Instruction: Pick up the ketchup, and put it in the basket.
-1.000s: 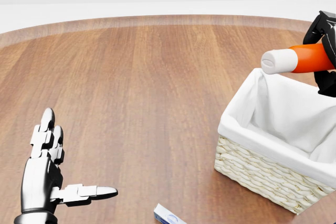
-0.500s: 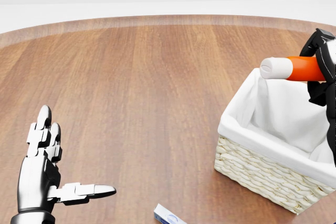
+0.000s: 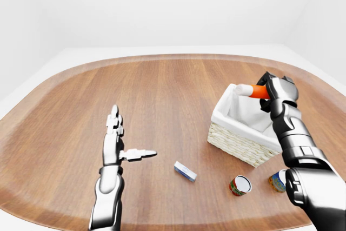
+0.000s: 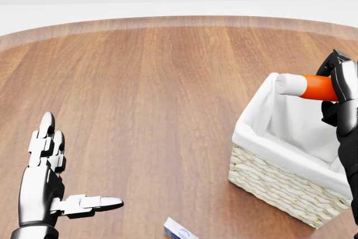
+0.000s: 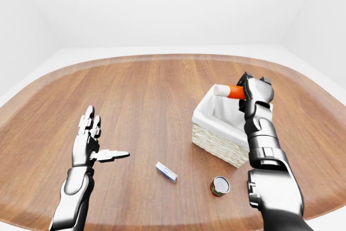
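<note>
**Ketchup held over the basket**

I see one basket (image 4: 279, 180) on the bench (image 4: 168, 82). My right hand (image 4: 340, 90) is clenched around the single ketchup (image 4: 305, 86), lying sideways above the basket's top rim. Below the basket: two cans (image 3: 240, 184) and one small box (image 3: 185, 171). My left hand (image 4: 47, 180), well left of the basket, is spread, holding nothing.

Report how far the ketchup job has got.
Done: the ketchup is off the table, gripped by the right hand. In hand: the bottle lies roughly level, cap toward the view's left, above the white-lined basket and not yet inside. Left: lower it in and let go. The left hand hovers open over the table, holding nothing.
</note>
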